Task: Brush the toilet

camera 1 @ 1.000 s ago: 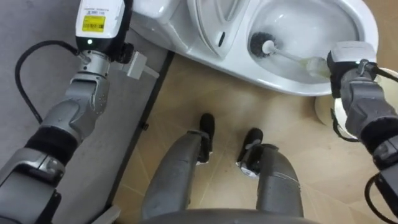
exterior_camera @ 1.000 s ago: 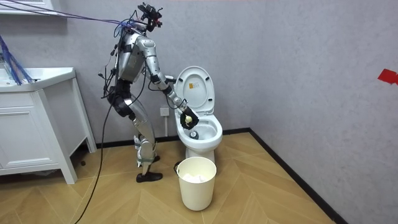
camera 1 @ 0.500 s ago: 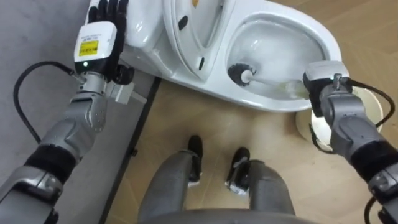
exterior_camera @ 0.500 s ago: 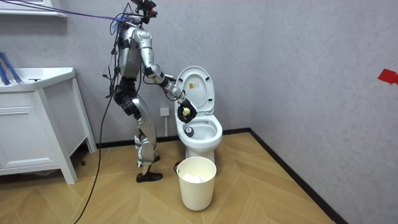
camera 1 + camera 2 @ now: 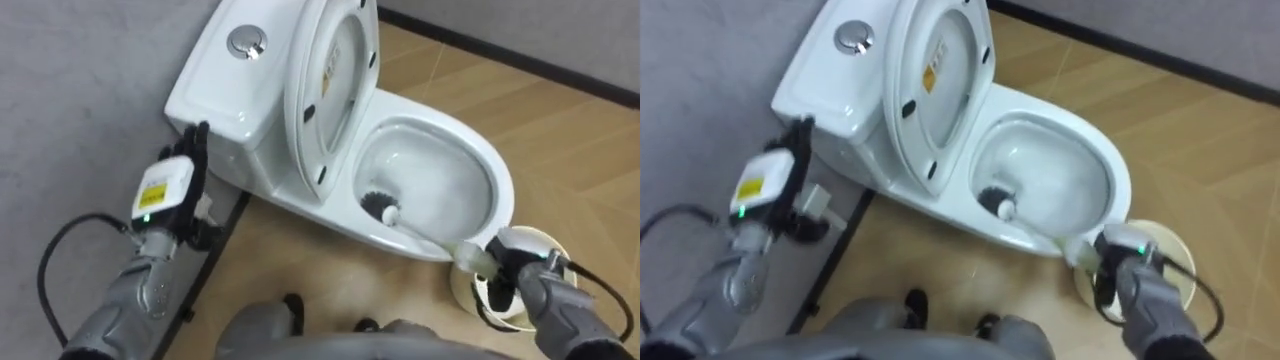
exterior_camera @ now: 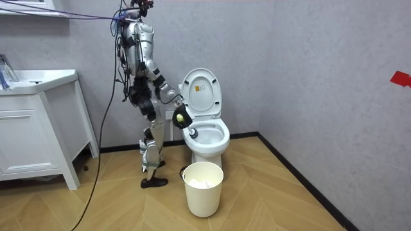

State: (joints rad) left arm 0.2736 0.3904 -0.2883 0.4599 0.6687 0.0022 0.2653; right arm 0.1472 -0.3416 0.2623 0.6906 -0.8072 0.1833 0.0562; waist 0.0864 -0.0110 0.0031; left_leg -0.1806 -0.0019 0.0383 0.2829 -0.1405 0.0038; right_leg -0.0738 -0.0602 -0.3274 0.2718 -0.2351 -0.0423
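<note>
The white toilet (image 5: pixel 440 150) has its lid (image 5: pixel 335 90) raised. The dark head of the toilet brush (image 5: pixel 377 205) rests low on the bowl's near wall, and its pale handle slants to the lower right. My right hand (image 5: pixel 512 272) is shut on the end of that handle, just outside the bowl's near rim; the same hand (image 5: pixel 1127 256) shows in the right eye view. My left hand (image 5: pixel 168 185) is open, with dark straight fingers pointing up beside the tank (image 5: pixel 235 75). In the room view I stand upright at the toilet (image 6: pixel 207 135), on the room view's left of it.
A round white bin (image 5: pixel 525 300) stands on the wood floor under my right hand, in front of the toilet (image 6: pixel 204 187). A grey wall runs behind the tank. A white cabinet (image 6: pixel 35 135) stands at the room view's left.
I have straightened up from a forward bend, so the eye view pulled back and shifted. My right hand drew back toward me, pulling the brush head to the bowl's near side.
</note>
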